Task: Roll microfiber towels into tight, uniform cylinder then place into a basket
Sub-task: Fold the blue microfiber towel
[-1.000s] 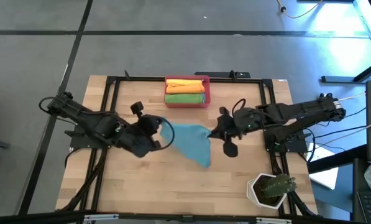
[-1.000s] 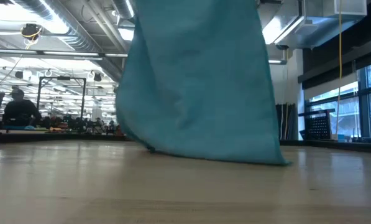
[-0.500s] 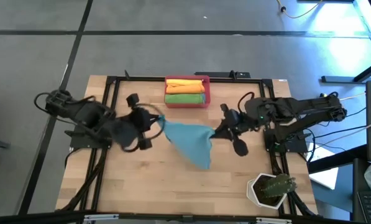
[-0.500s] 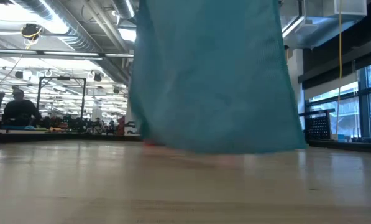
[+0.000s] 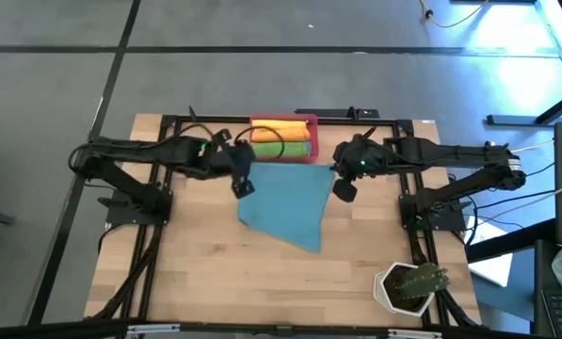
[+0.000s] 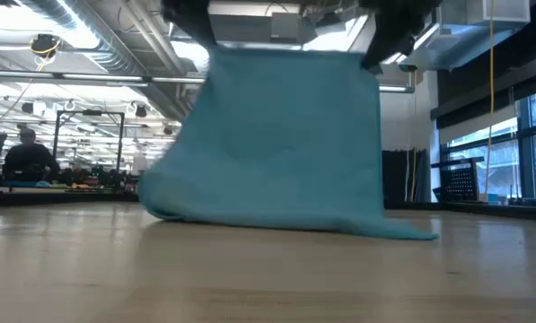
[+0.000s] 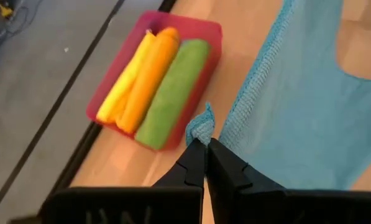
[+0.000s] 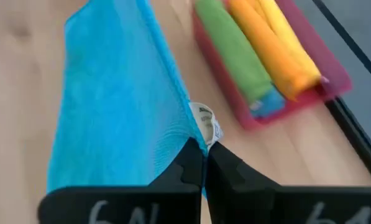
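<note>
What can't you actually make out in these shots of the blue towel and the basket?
- Low view: the basket is hidden behind the hanging teal towel, and both claws are cut off by the top edge.
- High view: the basket floor is covered by the rolled towels.
- Right wrist view: the print on the white care tag is too small.

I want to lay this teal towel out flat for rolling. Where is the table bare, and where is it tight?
Bare wood lies left of the hanging teal towel and along the near edge, up to the plant pot at the near right corner. It is tight at the far edge: the basket sits between the left gripper and right gripper.
</note>
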Robot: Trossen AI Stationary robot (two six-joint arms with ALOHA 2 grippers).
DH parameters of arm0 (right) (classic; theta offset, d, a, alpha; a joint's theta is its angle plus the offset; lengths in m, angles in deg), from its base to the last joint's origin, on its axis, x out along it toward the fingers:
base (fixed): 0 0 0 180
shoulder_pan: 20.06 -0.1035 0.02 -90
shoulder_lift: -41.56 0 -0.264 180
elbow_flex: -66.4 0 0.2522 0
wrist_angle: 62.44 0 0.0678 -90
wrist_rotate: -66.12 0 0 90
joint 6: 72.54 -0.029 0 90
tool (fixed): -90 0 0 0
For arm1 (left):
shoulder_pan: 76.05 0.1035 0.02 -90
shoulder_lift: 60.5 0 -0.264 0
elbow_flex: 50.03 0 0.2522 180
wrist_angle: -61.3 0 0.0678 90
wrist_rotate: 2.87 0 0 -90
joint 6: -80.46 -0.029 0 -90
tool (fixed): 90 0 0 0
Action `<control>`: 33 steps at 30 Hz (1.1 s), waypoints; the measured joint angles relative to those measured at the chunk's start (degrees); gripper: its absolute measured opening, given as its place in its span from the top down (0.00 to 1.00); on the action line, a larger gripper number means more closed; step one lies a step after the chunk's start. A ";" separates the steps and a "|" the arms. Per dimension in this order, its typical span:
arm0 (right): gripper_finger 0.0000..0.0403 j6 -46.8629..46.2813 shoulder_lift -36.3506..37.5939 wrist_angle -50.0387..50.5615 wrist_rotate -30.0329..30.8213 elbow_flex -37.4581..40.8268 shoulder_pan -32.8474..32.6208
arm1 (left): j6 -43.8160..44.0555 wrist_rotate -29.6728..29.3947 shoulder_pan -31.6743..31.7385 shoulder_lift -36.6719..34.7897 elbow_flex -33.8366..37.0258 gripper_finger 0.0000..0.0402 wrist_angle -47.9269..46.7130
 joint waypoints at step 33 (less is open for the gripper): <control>0.99 -0.37 0.10 -26.45 -32.63 4.40 -15.12 | 2.57 9.71 -23.09 -8.25 7.28 1.00 13.92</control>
